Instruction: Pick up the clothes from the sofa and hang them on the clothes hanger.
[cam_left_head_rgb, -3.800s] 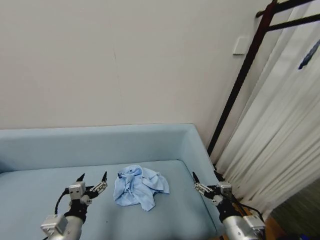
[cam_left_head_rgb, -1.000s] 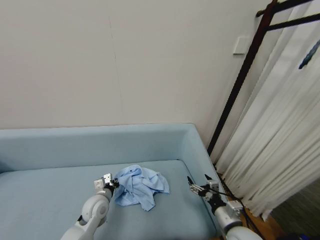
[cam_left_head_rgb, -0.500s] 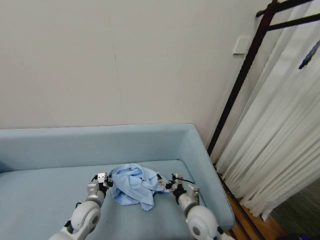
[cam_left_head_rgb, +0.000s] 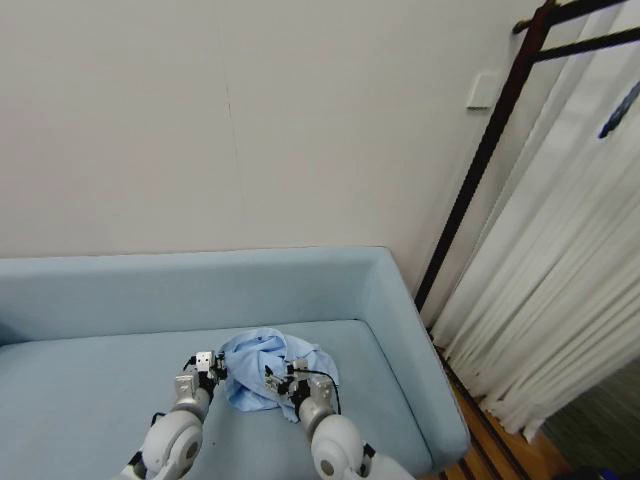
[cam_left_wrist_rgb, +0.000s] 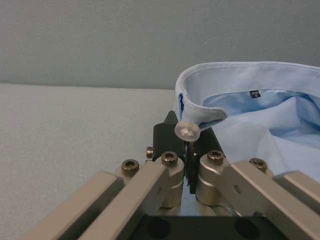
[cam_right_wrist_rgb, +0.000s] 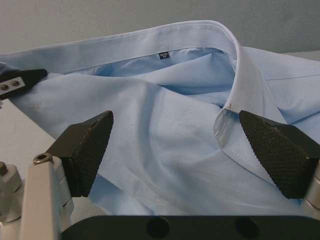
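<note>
In the head view, one light-blue shirt (cam_left_head_rgb: 250, 362) lies crumpled on the seat of the one pale blue sofa (cam_left_head_rgb: 90, 385), low in the frame, just left of centre. Both arms have closed in on it. A few seconds back the two grippers hung well apart from the cloth on either side. Now the left gripper (cam_left_head_rgb: 207, 364) touches the shirt's left edge, and the right gripper (cam_left_head_rgb: 279, 380) has swung in from the sofa's right end to the shirt's lower middle. The left side of the cloth is bunched a little higher than it was. We judge the pick-up is under way, with one hold made and the second about to follow. One dark clothes rack (cam_left_head_rgb: 478, 165) slants up into the upper right corner, beside the white curtain (cam_left_head_rgb: 560, 270), so the hanging is not yet begun.

In the left wrist view, the left gripper (cam_left_wrist_rgb: 188, 165) is pinched tight on the shirt's (cam_left_wrist_rgb: 260, 135) collar edge, just under one clear button (cam_left_wrist_rgb: 187, 131). We count one collar label (cam_left_wrist_rgb: 254, 93).

In the right wrist view, the right gripper (cam_right_wrist_rgb: 180, 145) is spread wide, and its two knurled pads (cam_right_wrist_rgb: 87, 145) straddle the shirt (cam_right_wrist_rgb: 165, 110) without gripping it. The left gripper's fingertip (cam_right_wrist_rgb: 22, 80) shows at the far collar.
</note>
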